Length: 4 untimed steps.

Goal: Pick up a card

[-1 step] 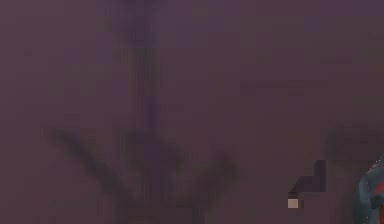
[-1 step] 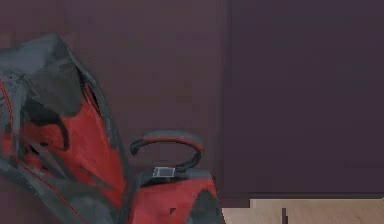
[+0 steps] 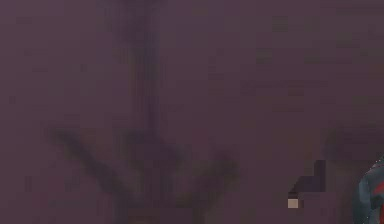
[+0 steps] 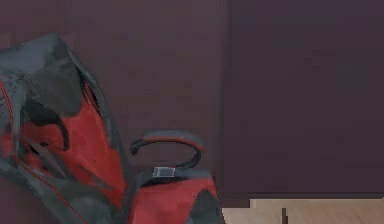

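1. Gripper first: honestly, I can't tell what state it's in or where it sits, so I can't place anything relative to it either.
2. Card: can't tell where it is. The closest candidate is a tiny pale square [image 3: 293, 203] low on the forward view's right, but it's far too small a blob to call a card.
3. Ahead is a dark purple wall [image 3: 190, 60] with nothing but shadows on it. My guess is the base is nosed right up to it, which is why so little else fits in.
4. In the arm side view there's a red and black chair [image 4: 70, 150], racing-seat style, with its curved armrest [image 4: 165, 146] arching over the red seat. A teal-and-red rounded bit [image 3: 376, 190] at the forward view's right edge is likely part of the same chair.
5. A strip of pale wooden floor [image 4: 320, 211] runs along the foot of the wall past the chair.
6. I'd call this the hunting stage. The next move probably calls for turning the base off the wall to find a surface where a card might lie.
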### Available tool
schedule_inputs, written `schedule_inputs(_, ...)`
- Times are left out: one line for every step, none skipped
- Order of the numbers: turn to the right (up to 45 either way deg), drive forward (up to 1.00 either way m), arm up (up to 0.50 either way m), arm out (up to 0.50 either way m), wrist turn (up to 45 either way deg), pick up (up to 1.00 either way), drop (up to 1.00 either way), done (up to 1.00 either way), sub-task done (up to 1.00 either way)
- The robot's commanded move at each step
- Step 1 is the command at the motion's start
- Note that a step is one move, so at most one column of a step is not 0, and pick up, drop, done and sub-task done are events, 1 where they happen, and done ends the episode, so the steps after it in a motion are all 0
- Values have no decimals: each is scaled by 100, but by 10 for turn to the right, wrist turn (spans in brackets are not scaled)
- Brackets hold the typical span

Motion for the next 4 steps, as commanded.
schedule_inputs(0, 0, 12, 0, 0, 0, 0, 0, 0)
schedule_inputs(0, 0, 0, 50, 0, 0, 0, 0, 0)
schedule_inputs(0, 0, 0, 0, 450, 0, 0, 0, 0)
schedule_inputs(0, 0, 0, 0, 450, 0, 0, 0, 0)
